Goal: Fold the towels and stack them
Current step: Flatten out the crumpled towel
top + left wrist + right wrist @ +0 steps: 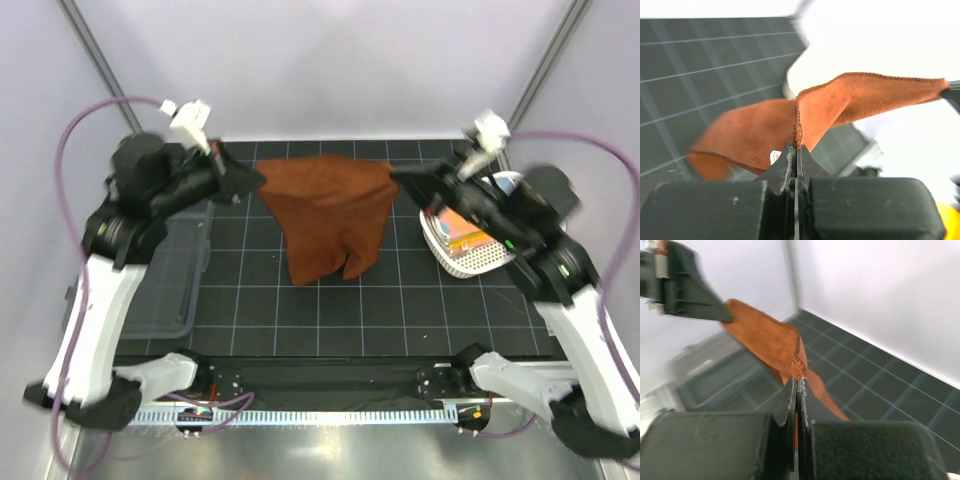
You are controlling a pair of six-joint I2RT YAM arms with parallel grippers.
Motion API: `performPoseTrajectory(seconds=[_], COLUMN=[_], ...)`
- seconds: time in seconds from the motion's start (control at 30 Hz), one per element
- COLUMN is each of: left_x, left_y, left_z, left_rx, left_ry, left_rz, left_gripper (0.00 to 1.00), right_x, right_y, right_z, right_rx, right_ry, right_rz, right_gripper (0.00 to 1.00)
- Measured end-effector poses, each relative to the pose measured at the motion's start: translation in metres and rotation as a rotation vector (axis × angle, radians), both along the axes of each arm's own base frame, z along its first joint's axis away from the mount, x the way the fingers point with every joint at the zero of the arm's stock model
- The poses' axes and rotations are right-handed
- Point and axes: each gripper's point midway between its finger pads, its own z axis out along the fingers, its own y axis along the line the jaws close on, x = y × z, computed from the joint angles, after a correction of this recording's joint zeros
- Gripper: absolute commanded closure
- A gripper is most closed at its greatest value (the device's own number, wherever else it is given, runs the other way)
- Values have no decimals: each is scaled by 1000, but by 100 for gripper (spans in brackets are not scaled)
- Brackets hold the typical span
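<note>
Large rust-brown soft towel (328,215) hung spread between the two pairs of jaws, top edge taut from one to the other. Left gripper (258,182) was pinched tight on one upper corner, right gripper (396,174) on the other. The rest drooped below both jaws over the black gridded mat (400,310).

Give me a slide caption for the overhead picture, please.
Left gripper and right gripper pinch the top corners of a rust-brown towel, letting it hang over the gridded table.

A black gridded table (320,325) carries a clear bin (178,285) at the frame's left and a white basket (472,262) at its right.
</note>
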Motion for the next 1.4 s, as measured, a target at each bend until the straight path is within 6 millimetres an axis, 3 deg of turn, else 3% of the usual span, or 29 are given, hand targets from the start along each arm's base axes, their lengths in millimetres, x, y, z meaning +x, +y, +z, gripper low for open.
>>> performPoseTrajectory(seconds=[0.13,0.27,0.33,0.4,0.6,0.67,0.73,0.77,0.87,0.93,1.03,1.17,1.27,1.4], left_x=[-83,-146,-159,-158,-121,-101,-71,-54,5,51,119,204,265,333], left_y=[5,11,10,9,-1,-4,-8,-9,-11,-8,6,42,62,64], left_z=[26,60,74,80,107,110,99,90,50,20,-44,-138,-193,-239], left_rx=[-131,-274,-319,-340,-356,-347,-318,-293,-194,-121,-18,62,57,-12], left_ry=[-107,-217,-240,-236,-209,-203,-175,-158,-82,-34,71,225,292,320], left_rz=[-126,-229,-265,-272,-225,-194,-139,-105,8,81,184,302,327,281], left_gripper=[100,100,100,100,100,100,100,100,100,100,100,100,100,100], right_x=[-97,-166,-179,-181,-144,-123,-96,-83,-18,35,114,229,296,358], right_y=[-20,-42,-47,-49,-56,-57,-53,-51,-36,-22,-3,4,10,20], right_z=[18,40,51,64,126,137,132,126,84,42,-27,-161,-249,-312], right_rx=[128,268,318,359,432,434,418,404,324,245,150,45,12,20], right_ry=[-86,-166,-185,-192,-232,-245,-238,-225,-156,-85,30,240,374,436], right_rz=[181,284,309,309,161,95,29,0,-124,-202,-271,-333,-324,-283], right_gripper=[99,99,99,99,99,99,99,99,99,99,99,99,99,99])
